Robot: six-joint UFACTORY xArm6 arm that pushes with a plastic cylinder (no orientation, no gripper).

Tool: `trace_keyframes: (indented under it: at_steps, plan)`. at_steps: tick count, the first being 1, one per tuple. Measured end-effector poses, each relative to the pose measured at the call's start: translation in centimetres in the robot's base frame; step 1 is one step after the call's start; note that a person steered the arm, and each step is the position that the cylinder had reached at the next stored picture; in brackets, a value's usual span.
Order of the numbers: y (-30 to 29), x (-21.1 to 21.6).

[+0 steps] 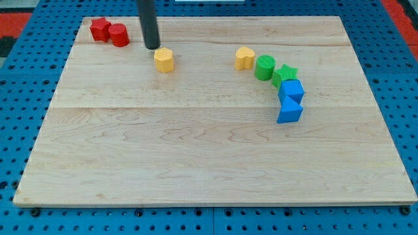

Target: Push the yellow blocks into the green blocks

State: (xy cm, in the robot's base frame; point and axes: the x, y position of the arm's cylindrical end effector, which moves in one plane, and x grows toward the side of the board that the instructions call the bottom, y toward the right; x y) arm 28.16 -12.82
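Sitting in the frame's upper left, gripping nothing, my tip (153, 47) stands just up-left of the yellow hexagonal block (164, 59), which lies well left of the green cylinder (265, 67).

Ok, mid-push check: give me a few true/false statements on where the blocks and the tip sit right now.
1. My tip sits just up-left of the yellow hexagonal block. True.
2. The yellow heart-shaped block sits beside the green round block. True.
3. The yellow hexagonal block touches the red blocks. False: bare board separates them.
4. The green star block lies alone near the view's bottom. False: it sits between the green round block and the blue blocks.
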Motion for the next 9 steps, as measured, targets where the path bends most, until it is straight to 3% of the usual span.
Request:
trace_keyframes:
  at_steps: [1, 3, 4, 6, 8, 9]
  plan:
    - [0.1, 3.9]
    - [11.3, 8.7]
    - [13.6, 9.1]
    - [6.1, 7.2]
    - [6.1, 4.3]
    - [9.7, 4.2]
